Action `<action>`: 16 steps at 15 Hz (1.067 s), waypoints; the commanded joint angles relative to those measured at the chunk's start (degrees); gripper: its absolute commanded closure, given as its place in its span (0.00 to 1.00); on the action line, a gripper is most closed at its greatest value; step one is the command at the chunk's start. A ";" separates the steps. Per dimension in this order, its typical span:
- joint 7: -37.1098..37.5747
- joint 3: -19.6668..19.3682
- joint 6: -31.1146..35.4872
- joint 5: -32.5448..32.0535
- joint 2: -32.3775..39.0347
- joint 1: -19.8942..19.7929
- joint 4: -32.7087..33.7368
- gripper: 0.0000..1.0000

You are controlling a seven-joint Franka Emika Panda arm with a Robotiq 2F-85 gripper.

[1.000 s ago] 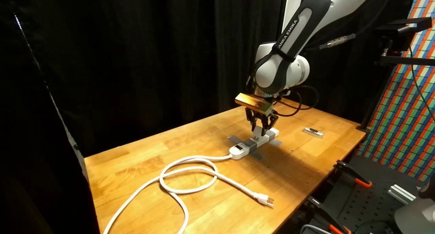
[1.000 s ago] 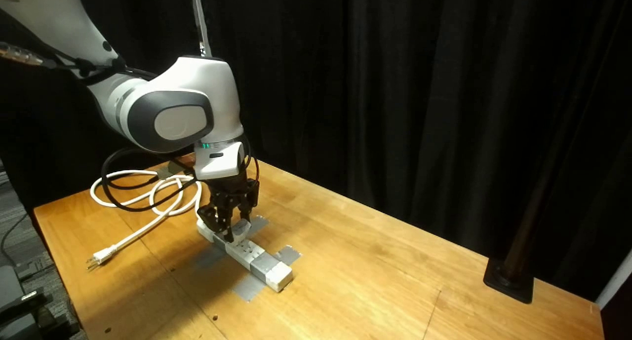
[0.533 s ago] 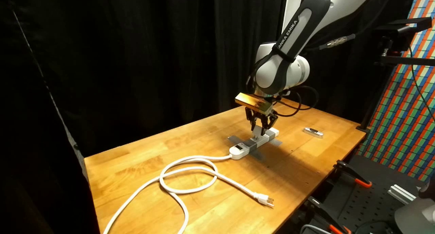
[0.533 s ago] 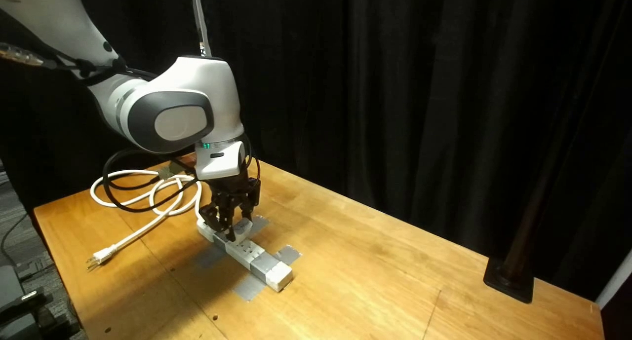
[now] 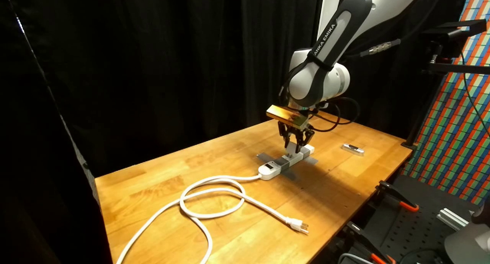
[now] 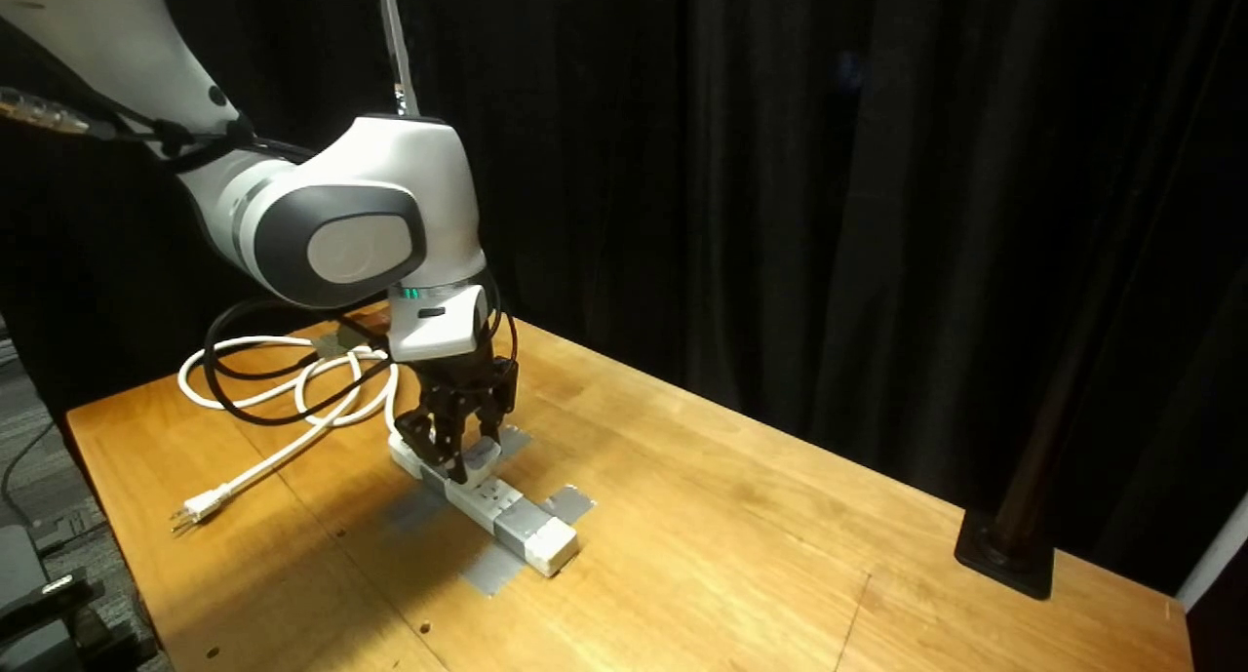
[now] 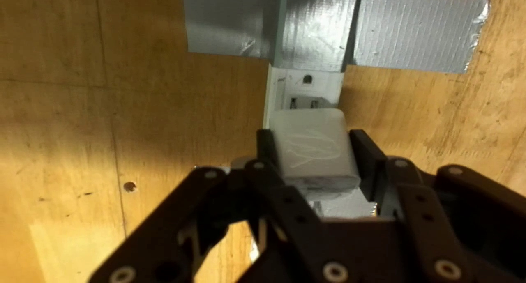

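The gripper (image 7: 314, 155) is partly closed, with its 2 fingers (image 7: 365, 151) set against opposite sides of a white adapter (image 7: 308, 140) and parted by that adapter's width. The adapter is held over the strip (image 6: 480, 504), between its 2 bands of tape (image 7: 419, 30), and an outlet (image 7: 306, 90) is left partly in sight just beside it in the wrist view. Whether the strip is touched by the adapter cannot be told; thin dark marks are seen beneath it in an exterior view, but they may be prongs or slots.

By judgement, the main risk is misalignment: if the adapter were pressed down while skewed, any prongs could be caught on the strip's face, and the adapter could be twisted or pushed upward in a grip made on only 2 sides. Such an error might be missed, since the underside is hidden in the wrist view by the adapter's own body. If a sideways load were applied, the tape could be peeled from the table (image 6: 741, 574) and the strip shifted. A snag on the cord (image 5: 266, 207) seems unlikely, as its loops are laid well apart from the fingers.
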 commanded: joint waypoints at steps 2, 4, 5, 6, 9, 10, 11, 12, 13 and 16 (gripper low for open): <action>-0.90 0.37 0.57 0.92 -0.12 -0.70 -0.35 0.77; -1.18 0.57 1.07 1.02 0.20 -0.78 -0.50 0.77; -1.32 0.74 1.16 1.15 0.58 -0.84 -0.56 0.77; -1.32 0.79 1.33 1.16 0.97 -0.79 -0.58 0.77; -1.47 1.08 1.76 1.44 2.03 -0.81 -0.71 0.77; -1.66 1.28 1.78 1.64 2.30 -0.90 -0.82 0.77; -1.42 1.17 1.88 1.49 2.54 -0.69 -0.95 0.77; -1.28 1.19 1.89 1.31 2.65 -0.41 -1.34 0.77; -1.33 1.38 1.81 1.35 2.63 -0.31 -1.72 0.77; -1.27 1.65 1.91 1.11 2.40 0.25 -3.09 0.77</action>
